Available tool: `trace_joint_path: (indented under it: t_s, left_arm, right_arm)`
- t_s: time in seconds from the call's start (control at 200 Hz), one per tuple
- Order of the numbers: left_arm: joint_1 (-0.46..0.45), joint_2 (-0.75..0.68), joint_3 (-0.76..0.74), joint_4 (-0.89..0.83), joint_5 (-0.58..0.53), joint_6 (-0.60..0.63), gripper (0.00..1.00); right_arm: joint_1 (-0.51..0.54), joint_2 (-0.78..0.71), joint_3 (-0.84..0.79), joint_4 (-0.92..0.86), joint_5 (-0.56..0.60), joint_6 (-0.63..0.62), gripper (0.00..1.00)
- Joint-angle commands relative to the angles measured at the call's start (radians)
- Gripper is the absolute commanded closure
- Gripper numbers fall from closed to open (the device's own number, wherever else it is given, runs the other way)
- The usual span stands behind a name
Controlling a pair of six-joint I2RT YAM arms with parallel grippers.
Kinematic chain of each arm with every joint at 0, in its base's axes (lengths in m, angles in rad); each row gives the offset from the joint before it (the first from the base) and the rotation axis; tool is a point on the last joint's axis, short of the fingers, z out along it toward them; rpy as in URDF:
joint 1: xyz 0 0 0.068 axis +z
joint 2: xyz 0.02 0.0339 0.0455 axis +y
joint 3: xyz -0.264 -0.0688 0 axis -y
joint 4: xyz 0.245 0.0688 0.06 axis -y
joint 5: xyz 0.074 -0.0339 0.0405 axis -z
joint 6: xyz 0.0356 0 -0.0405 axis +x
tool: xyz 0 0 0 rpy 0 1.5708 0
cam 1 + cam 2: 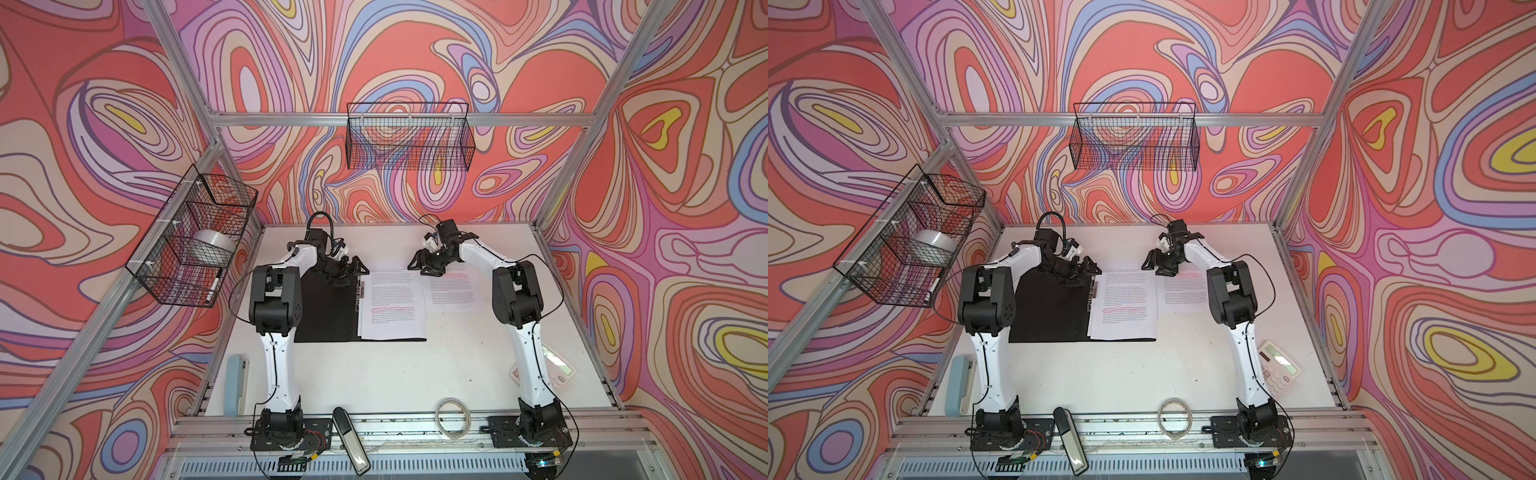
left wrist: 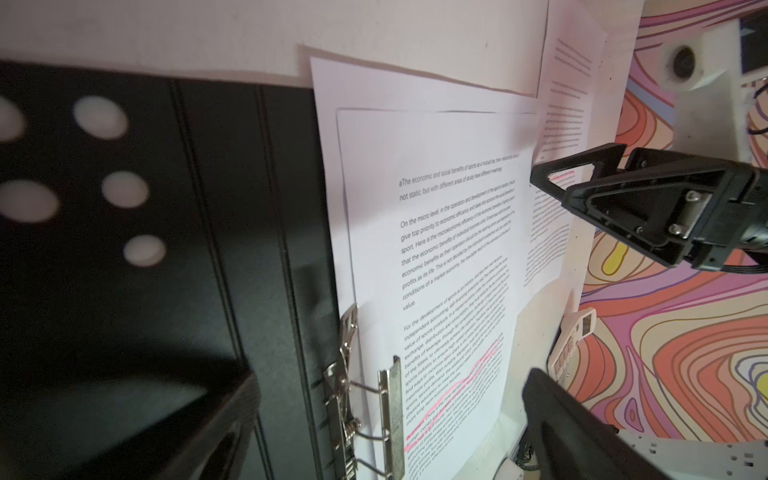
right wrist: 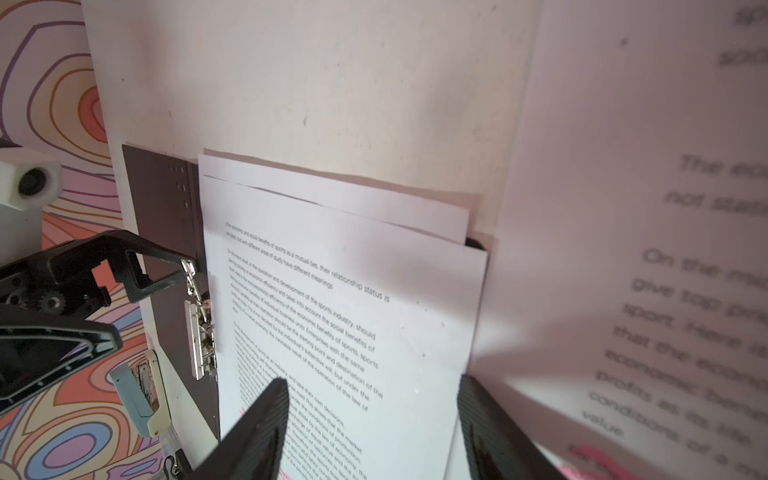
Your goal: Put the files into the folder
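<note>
Folder (image 1: 328, 316) lies flat and spread, black inside up, centre of frame on white counter (image 1: 374, 374). Files (image 1: 392, 303) stacked on its right half, pink line visible. One more printed sheet (image 1: 455, 291) just right of the stack, on the counter. Left gripper (image 1: 351, 274) over the folder's upper edge, jaws spread. Right gripper (image 1: 422, 268) above the sheets' top edges. Calculator (image 1: 555, 365) lower right, partly behind the right arm. Tape ring (image 1: 453, 417) near the bottom edge.
</note>
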Motion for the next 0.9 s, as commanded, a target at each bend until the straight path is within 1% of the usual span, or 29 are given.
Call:
trace_joint_path:
  t_s: [0.0, 0.095, 0.21, 0.25, 0.29, 0.381, 0.466, 0.551, 0.636, 0.711, 0.816, 0.891]
  left_arm:
    - [0.007, 0.018, 0.007, -0.037, -0.043, 0.0, 0.0]
    - [0.035, -0.025, -0.001, -0.036, -0.057, 0.003, 0.0]
    - [0.058, -0.085, 0.026, -0.08, -0.084, 0.034, 0.0]
    - [0.061, -0.106, 0.036, -0.099, -0.097, 0.053, 0.0]
    - [0.061, -0.13, 0.042, -0.112, -0.103, 0.068, 0.0]
    - [0.061, -0.177, 0.038, -0.125, -0.097, 0.083, 0.0]
    - [0.059, -0.206, 0.036, -0.145, -0.066, 0.09, 0.0]
    - [0.058, -0.227, 0.03, -0.165, -0.047, 0.096, 0.0]
    - [0.058, -0.257, -0.002, -0.164, -0.039, 0.094, 0.0]
    - [0.056, -0.29, -0.038, -0.158, -0.036, 0.098, 0.0]
    - [0.052, -0.333, -0.077, -0.159, -0.034, 0.111, 0.0]
    - [0.05, -0.359, -0.097, -0.162, -0.036, 0.113, 0.0]
  right_arm:
    - [0.004, -0.051, -0.004, -0.01, 0.113, 0.0, 0.31]
    - [0.004, -0.169, -0.081, 0.014, 0.299, 0.015, 0.3]
    - [0.004, -0.303, -0.167, -0.054, 0.537, 0.034, 0.29]
    - [0.004, -0.339, -0.193, -0.094, 0.601, 0.039, 0.28]
    - [0.004, -0.38, -0.23, -0.113, 0.64, 0.04, 0.28]
    - [-0.003, -0.477, -0.367, -0.096, 0.679, 0.064, 0.26]
    - [-0.018, -0.515, -0.445, -0.129, 0.676, 0.09, 0.24]
    - [-0.023, -0.556, -0.54, -0.109, 0.693, 0.104, 0.24]
    - [-0.035, -0.574, -0.611, -0.075, 0.676, 0.109, 0.23]
    - [-0.048, -0.572, -0.652, -0.065, 0.687, 0.123, 0.23]
    - [-0.072, -0.576, -0.705, -0.06, 0.759, 0.155, 0.22]
    - [-0.089, -0.598, -0.752, -0.005, 0.729, 0.157, 0.22]
